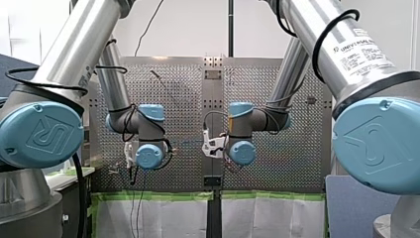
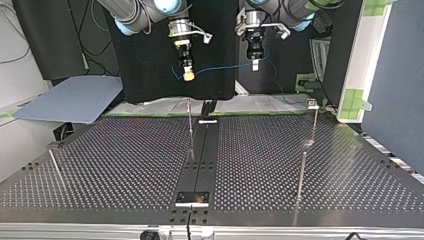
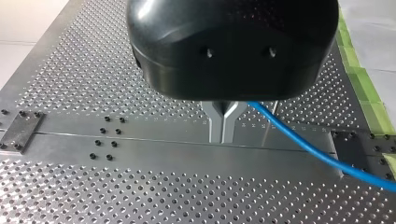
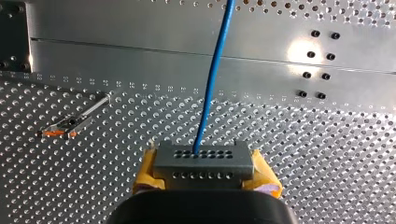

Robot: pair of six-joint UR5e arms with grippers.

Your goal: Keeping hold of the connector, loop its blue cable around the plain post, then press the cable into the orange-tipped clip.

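Grey connector (image 4: 202, 161) sits clamped between the yellow pads (image 4: 145, 170) of my right gripper (image 2: 188, 75), held up off the table. Its blue cable (image 4: 212, 79) leaves the connector's face straight ahead of those fingers. It runs across to my left gripper (image 3: 223, 123), whose metal fingers are pinched together on it, and trails off to their side. Orange-tipped clip (image 4: 70, 125) stands on the perforated table (image 4: 327, 154) below, off to one side ahead of my right gripper, well apart from the cable.
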